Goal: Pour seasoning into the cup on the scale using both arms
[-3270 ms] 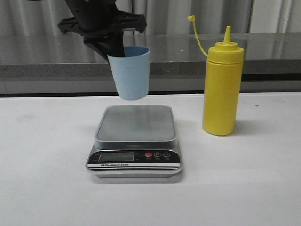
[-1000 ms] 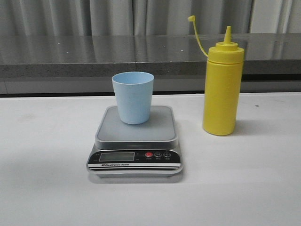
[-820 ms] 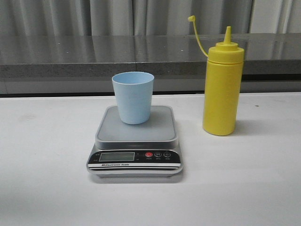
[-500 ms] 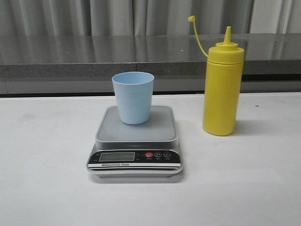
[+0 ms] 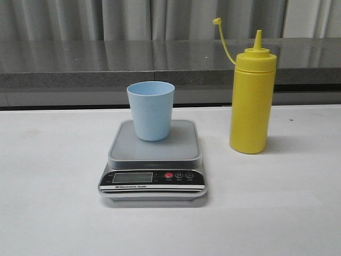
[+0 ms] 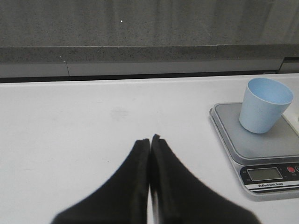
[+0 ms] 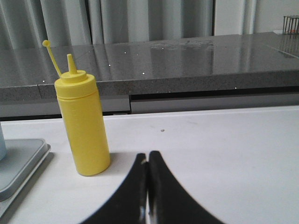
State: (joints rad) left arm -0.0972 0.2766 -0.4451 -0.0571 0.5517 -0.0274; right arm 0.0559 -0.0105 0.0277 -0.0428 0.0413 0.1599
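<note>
Cup (image 5: 151,110) stands upright on the scale (image 5: 153,160), toward the back of the grey platform, open mouth up. Scale sits mid-table, black front panel with LCD (image 5: 131,177) and red button (image 5: 168,175) facing the camera. Seasoning bottle (image 5: 252,101) stands upright on the white table (image 5: 48,176), just beside the scale on the robot's right, not touching it; cap (image 5: 216,21) is off the cone nozzle and sticks up on its thin tether (nozzle uncovered). Neither arm shows in the front view.

Left wrist view: left end effector (image 6: 150,140) has its black fingers pressed together, nothing between them, hovering over bare table well apart from the scale (image 6: 254,140) and cup (image 6: 264,105).

Right wrist view: right end effector (image 7: 147,159) likewise pressed together, holding nothing, near the bottle (image 7: 83,124) but apart from it; scale edge (image 7: 21,161) visible to the left of the bottle. Grey counter ledge (image 5: 80,58) and curtains run behind the table.
</note>
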